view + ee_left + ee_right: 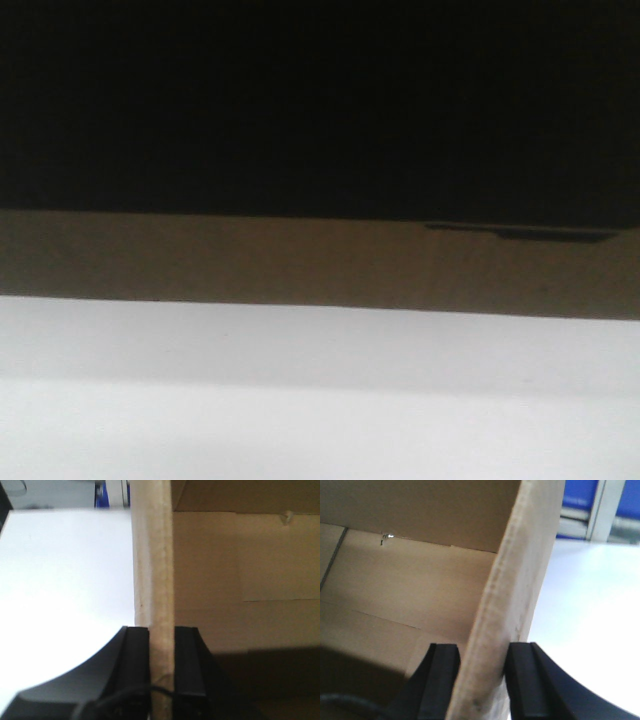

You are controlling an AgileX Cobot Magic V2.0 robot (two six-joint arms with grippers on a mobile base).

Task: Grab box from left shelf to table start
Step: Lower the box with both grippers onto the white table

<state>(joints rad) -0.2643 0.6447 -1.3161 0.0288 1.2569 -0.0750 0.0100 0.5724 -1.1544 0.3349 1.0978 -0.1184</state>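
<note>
In the front-facing view the box (320, 262) is seen standing on the white table (320, 400), its black printed panel filling the upper part of the picture above a strip of brown cardboard, and no lettering can be read on it. In the left wrist view the left gripper (161, 670) is clamped on the upright edge of the box wall, one black finger (135, 665) outside and the other inside the open carton, with the table seen at the left. In the right wrist view the right gripper (481, 680) is likewise closed on the opposite wall, with blue bins (580, 505) blurred beyond the table.
</note>
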